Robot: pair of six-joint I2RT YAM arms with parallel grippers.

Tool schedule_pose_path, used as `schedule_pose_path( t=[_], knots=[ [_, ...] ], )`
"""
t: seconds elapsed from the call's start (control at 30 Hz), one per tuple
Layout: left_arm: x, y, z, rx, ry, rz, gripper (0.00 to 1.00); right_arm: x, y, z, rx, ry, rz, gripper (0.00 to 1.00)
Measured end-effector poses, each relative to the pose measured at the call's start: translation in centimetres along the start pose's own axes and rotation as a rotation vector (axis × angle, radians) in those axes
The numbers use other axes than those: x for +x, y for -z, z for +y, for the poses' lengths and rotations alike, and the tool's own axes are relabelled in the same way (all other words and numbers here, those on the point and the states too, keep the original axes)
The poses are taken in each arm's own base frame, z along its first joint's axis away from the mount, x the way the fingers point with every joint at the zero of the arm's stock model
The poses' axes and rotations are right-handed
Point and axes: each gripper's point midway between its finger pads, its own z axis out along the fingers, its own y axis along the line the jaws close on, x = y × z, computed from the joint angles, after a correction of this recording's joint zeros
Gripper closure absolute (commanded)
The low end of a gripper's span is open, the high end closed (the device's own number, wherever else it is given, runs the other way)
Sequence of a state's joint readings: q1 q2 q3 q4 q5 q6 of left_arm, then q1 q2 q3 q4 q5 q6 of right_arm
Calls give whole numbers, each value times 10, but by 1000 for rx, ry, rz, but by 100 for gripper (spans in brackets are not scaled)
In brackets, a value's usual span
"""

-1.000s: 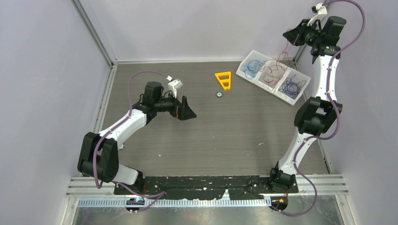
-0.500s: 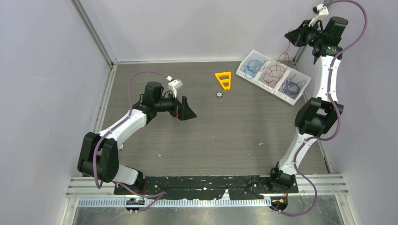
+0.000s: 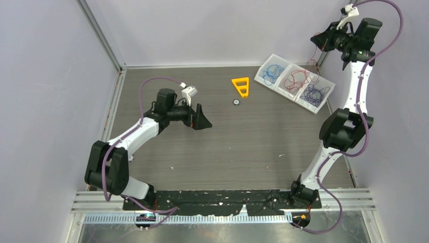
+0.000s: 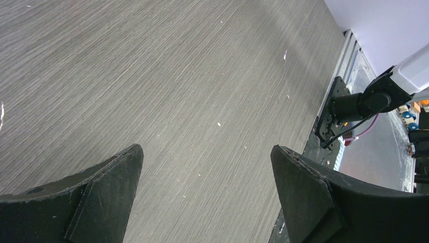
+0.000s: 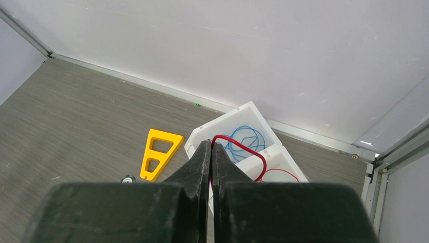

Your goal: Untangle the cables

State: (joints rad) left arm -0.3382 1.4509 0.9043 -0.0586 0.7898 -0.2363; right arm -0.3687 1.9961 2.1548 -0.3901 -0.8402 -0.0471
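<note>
Looked steeply down on the whole table [image 3: 253,147] from above its near edge. Peered close and low across the table past the left hand [image 4: 205,149]. Faced, from high past the right hand [image 5: 211,144], the white tray [image 5: 228,118] and orange triangle [image 5: 165,135], both shared with the top view.

a grey wood-grain tabletop [image 3: 243,152] forms the floor of a booth closed in by plain pale lilac walls [image 3: 212,30], with an aluminium frame post [image 3: 100,35] in the far left corner, a ribbed aluminium rail [image 3: 354,199] partly covered with black tape [image 3: 222,196] along the near edge, all under soft, even light.
</note>
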Motion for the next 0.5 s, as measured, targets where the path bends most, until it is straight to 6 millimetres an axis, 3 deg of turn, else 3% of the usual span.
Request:
schedule_pose_path(
  t=[0.17,0.3,0.5],
  knots=[
    [0,-1,0,0,20,0,0,2,-2,-2,0,1,2,95],
    [1,-2,1,0,28,1,0,12,-15,-14,1,-6,8,95],
    [2,-3,2,-1,32,5,0,53,-49,-36,14,-43,50,95]
  ],
)
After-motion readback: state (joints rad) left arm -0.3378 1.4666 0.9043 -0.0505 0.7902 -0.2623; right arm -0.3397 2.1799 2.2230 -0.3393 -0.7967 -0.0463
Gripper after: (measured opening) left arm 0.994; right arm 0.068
